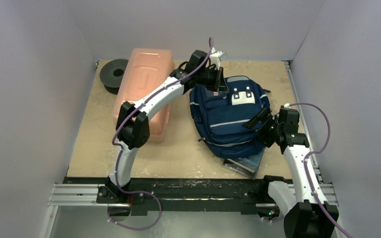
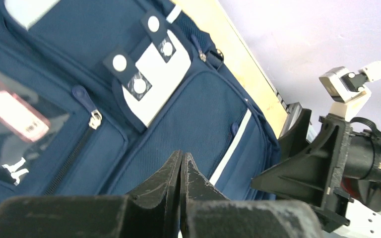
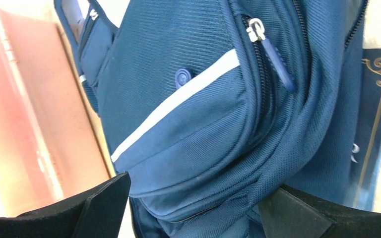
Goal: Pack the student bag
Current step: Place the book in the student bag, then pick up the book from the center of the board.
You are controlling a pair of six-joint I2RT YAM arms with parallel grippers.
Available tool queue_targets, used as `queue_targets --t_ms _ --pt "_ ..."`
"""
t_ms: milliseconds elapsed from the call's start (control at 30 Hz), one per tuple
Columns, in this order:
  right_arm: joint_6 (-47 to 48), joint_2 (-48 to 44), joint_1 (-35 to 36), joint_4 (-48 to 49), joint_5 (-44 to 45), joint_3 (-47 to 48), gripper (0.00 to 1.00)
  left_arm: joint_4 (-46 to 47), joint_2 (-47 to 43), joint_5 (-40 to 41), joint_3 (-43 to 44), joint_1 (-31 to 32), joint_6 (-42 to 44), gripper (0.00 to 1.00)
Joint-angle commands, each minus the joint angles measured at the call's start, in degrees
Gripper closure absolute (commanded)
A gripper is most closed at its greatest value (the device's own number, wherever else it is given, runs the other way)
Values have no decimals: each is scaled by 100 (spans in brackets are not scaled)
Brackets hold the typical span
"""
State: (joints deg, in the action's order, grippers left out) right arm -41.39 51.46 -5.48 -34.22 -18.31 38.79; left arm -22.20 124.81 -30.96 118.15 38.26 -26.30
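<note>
Pale walls enclosed a tan surface (image 1: 178, 153), where nearest lay one dark book (image 1: 245, 162), tucked half under the near end of the single student bag (image 1: 225, 121), likely waiting to be packed. At the bag's right flank the right gripper (image 1: 258, 121) hung released, jaws wide beside a zip, probably to take the fabric, while the left gripper (image 1: 220, 79) was clenched on nothing visible at the bag's far end. Left of the bag lay one pink box (image 1: 146, 84), with one black reel (image 1: 113, 74) beyond it.
</note>
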Motion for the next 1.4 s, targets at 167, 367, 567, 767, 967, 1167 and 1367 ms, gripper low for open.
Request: queue_targets --t_ms 167,367,567,767,967,1167,1367 --pt "-2173 1309 481 4855 -1440 -810 6 -915 -585 122 568 250 664 66" --pt "-2493 2994 1137 5336 -903 917 10 -1288 -1393 412 383 261 902 55" --pt "-284 2090 510 1842 9 1473 1 -501 -1889 752 -1118 726 825 44" --pt "519 -90 -885 -403 305 398 1 269 -1830 820 -2301 1560 450 44" --pt "62 -588 -903 -742 630 -606 3 70 -1205 998 -2370 1974 11 46" --pt "57 -590 -901 -695 1293 -694 7 -283 -524 1145 -2243 1982 -676 50" --pt "98 -324 -900 -329 1055 -1036 8 -181 -160 1242 -2197 1984 -1044 46"
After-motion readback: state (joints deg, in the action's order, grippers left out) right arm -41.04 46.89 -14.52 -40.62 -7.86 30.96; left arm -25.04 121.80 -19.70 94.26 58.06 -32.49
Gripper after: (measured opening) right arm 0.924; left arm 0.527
